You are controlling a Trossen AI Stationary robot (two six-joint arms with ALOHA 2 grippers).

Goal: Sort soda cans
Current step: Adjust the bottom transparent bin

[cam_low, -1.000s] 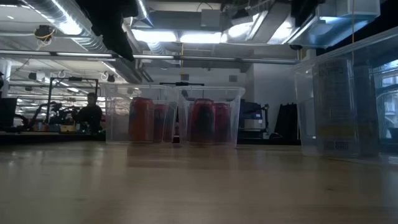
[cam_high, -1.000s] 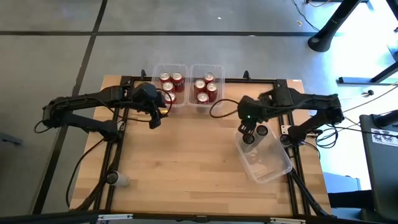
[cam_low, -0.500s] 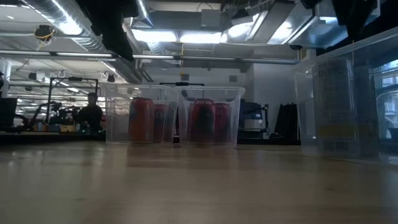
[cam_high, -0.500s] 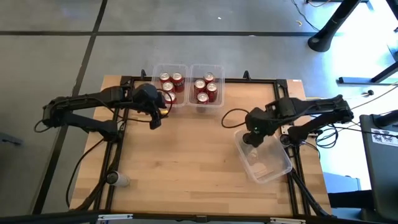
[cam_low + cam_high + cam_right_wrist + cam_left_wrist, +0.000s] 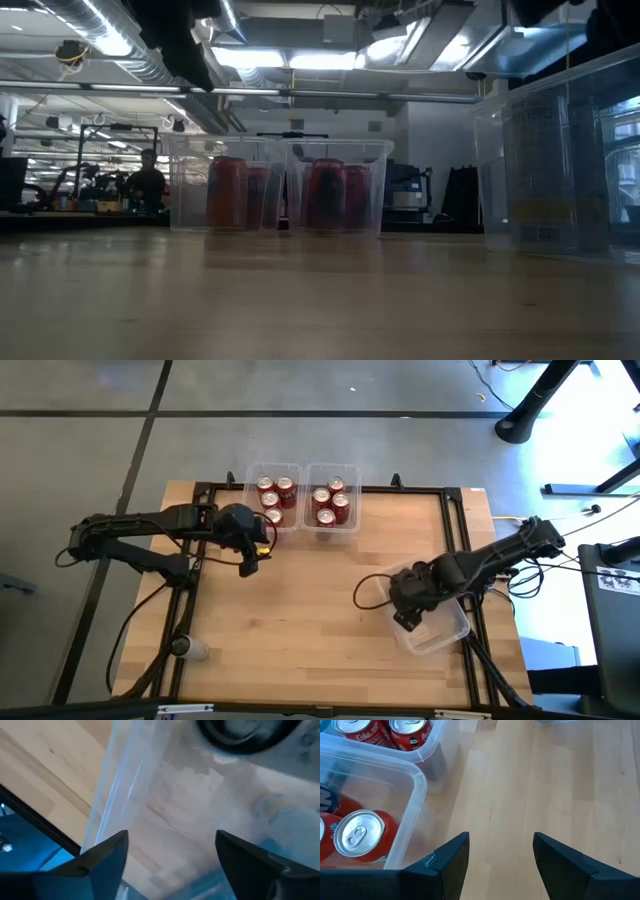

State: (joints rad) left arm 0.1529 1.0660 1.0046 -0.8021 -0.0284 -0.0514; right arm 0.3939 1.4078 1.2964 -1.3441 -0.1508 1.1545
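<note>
Red soda cans with silver tops stand in two clear bins at the table's far edge, the left bin (image 5: 272,498) and the right bin (image 5: 333,500); the same red cans (image 5: 226,192) show in the low view. My left gripper (image 5: 250,557) hangs open beside the left bin's near corner (image 5: 415,775), over bare wood. My right gripper (image 5: 404,612) is open and points down over a third clear bin (image 5: 436,622) at the right. A dark can's top (image 5: 240,735) shows inside that bin, just beyond the open fingers (image 5: 107,857).
A small pale cylinder (image 5: 188,648) lies near the table's left front corner. Black frame rails (image 5: 190,590) run along the table's sides. The wide middle of the wooden table (image 5: 320,620) lies between the arms. A person (image 5: 146,182) sits far off in the room.
My right gripper has swung toward the table's near edge and come down over the right-hand clear bin, tipping to point more steeply down and rolling as it went. The dark cans seen in that bin a second ago are now hidden under the arm in the high view.
</note>
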